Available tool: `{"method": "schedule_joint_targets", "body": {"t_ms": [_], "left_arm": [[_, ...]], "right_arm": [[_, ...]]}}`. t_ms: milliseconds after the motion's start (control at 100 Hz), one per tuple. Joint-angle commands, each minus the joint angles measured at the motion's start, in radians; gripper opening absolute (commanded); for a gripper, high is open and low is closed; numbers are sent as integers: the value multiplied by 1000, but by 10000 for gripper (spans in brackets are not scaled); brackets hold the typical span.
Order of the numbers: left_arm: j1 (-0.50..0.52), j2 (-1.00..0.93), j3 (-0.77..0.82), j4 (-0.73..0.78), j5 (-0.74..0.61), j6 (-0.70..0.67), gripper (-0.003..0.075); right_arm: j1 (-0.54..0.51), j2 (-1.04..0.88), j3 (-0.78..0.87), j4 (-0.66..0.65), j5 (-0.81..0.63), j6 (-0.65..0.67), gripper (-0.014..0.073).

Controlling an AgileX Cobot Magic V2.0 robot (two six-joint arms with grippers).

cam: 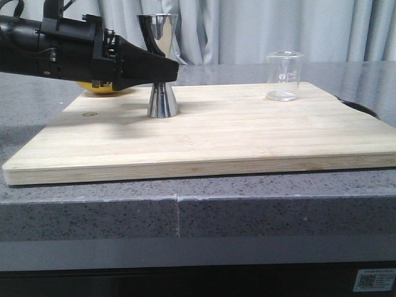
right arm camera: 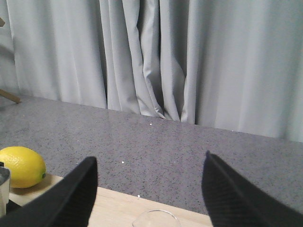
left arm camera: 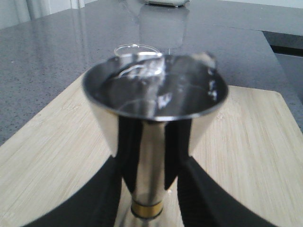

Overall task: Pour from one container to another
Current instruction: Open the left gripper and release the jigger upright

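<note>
The steel jigger [cam: 162,68] with a gold band at its waist stands upright on the left half of the wooden board [cam: 216,136]. My left gripper [cam: 171,72] reaches in from the left at waist height. In the left wrist view the jigger [left arm camera: 151,142] fills the frame, and the left gripper [left arm camera: 151,165] is open, one finger on each side of the waist with narrow gaps. The clear glass beaker [cam: 284,75] stands upright at the board's back right, its rim [left arm camera: 137,49] showing behind the jigger. My right gripper [right arm camera: 150,158] is open wide above the beaker's rim [right arm camera: 156,218].
A yellow lemon [cam: 102,90] lies behind the left arm near the board's back left corner, also the lemon [right arm camera: 21,165] in the right wrist view. Grey curtains hang behind the speckled grey counter [cam: 93,210]. A dark object [cam: 362,108] sits off the board's right edge.
</note>
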State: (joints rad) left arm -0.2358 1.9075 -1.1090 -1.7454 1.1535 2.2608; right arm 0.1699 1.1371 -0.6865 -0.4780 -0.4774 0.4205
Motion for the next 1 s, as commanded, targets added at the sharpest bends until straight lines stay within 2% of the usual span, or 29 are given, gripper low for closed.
{"method": "schedule_joint_targets", "body": {"t_ms": [0,280,620,820,990], "left_arm": [[2,-48,-26,-55,105,-25,318],[2,-48,-26,-53,105,-57,417],[2,-48,-26,-29,105,-61,437],[2,-48,-26,-29,97,-106,542],[20,-48,-26,-29,97,-109,548]], "right_arm": [[-2,-29,-24,6,-68,-1,428],[-2,-29,-24,6,-68,-1,428],[-2,-29,-24,6,-74,-1,428],[-2,-29,-24,6,-74,-1,428],[-2,-29,-24,6,-74,-1,428]]}}
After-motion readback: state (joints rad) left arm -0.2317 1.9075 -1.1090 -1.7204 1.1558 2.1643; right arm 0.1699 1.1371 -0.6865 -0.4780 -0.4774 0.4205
